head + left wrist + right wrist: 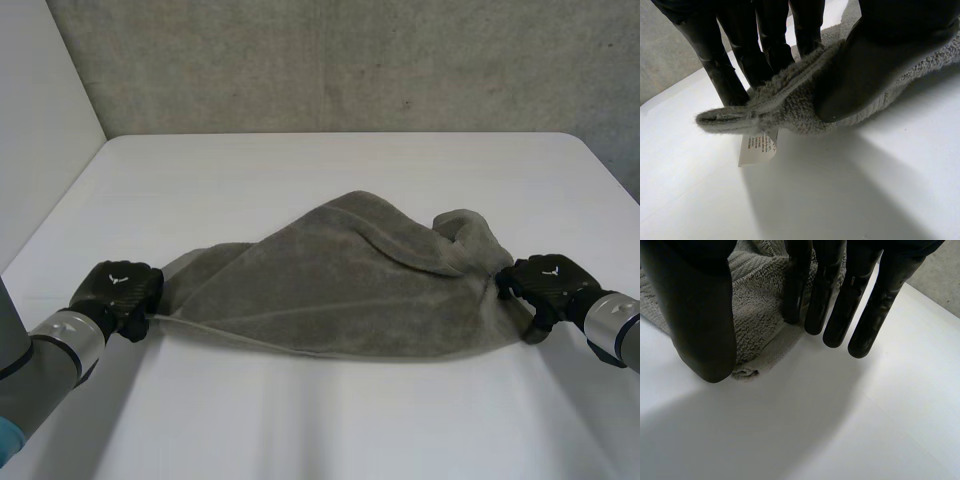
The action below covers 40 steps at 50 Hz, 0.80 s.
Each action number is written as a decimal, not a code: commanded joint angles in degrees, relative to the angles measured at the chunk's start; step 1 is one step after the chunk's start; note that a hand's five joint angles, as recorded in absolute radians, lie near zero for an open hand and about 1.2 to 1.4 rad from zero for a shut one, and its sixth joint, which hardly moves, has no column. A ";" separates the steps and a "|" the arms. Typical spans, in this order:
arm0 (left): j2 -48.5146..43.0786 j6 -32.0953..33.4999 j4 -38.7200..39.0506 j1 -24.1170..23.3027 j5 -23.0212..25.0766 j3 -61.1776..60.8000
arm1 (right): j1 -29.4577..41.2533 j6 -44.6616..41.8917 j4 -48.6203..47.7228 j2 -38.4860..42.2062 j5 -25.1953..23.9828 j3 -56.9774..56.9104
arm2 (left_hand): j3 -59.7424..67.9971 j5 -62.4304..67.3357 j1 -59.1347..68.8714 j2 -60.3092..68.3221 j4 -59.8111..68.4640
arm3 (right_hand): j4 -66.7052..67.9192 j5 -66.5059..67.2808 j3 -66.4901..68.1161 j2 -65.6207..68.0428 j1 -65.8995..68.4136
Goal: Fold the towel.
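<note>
Left wrist view: the left hand (765, 45) pinches the towel (790, 107) at its 9 o'clock end, thumb against fingers. The right hand (705, 315) is partly open at the 3 o'clock end. Rumpled, the towel spans mid-table (320, 420) between the 2 hands. I judge that no fold is made yet.

Left hand (118, 288) and right hand (545, 283) sit wide apart, only the left thumb pinching against fingers

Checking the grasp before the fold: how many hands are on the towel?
2. The left hand pinches the left end of the towel, near its label; the right hand rests partly open on the corner at the right end.
</note>
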 commanded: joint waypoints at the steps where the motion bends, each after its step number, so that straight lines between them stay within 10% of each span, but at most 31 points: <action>1: 0.00 0.00 0.00 0.00 0.00 -0.01 | 0.05 0.77 -0.24 -0.08 -0.09 0.00 | 3.37 5.84 6.23 3.04 2.13 | 0.38 5.85 0.25 0.26 0.13; 30: 0.00 0.00 0.09 -0.09 0.00 -0.01 | 3.65 2.97 -3.58 0.01 2.11 0.09 | 3.37 5.84 6.23 3.04 2.13 | 1.39 6.86 1.25 1.27 1.14; 40: 0.00 0.00 0.09 0.00 0.00 -0.01 | 3.30 2.26 -1.73 -1.39 2.37 0.00 | 3.37 5.84 6.23 3.04 2.13 | -21.47 -16.00 -21.60 -21.59 -21.72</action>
